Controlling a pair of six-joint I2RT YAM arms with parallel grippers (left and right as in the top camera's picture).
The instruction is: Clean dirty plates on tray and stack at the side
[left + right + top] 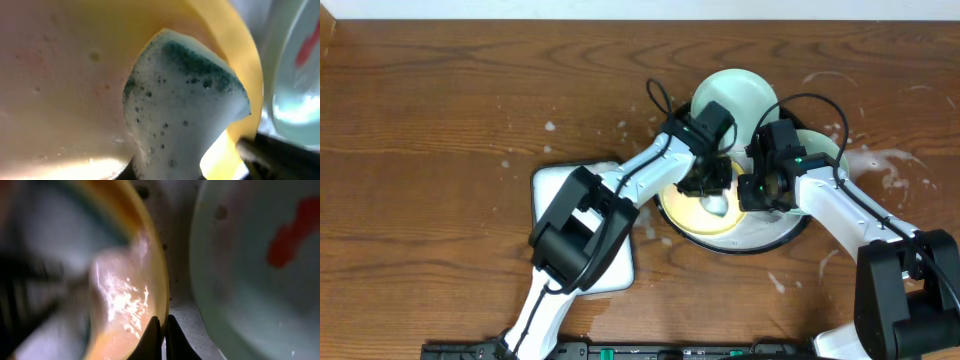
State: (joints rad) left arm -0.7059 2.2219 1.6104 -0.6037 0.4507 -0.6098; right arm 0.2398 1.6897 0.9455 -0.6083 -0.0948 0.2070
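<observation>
The pale yellow plate [695, 216] lies tilted in the black tray [752, 245]. My left gripper [713, 182] is shut on a foamy green-and-white sponge [180, 110] and presses it on the yellow plate [65, 75]. My right gripper [765, 190] is shut on the yellow plate's rim [163, 330]. One mint-green plate [735, 95] lies at the tray's far edge. A second mint-green plate [823, 145] lies at the right, partly under my right arm. A mint plate with a red smear [260, 270] shows beside the yellow one, also in the left wrist view [300, 75].
A white rounded tray [555, 190] sits left of the black tray, mostly under my left arm. White soap splashes [885, 165] wet the wood table to the right of the tray. A few drops dot the tray's floor [180, 255].
</observation>
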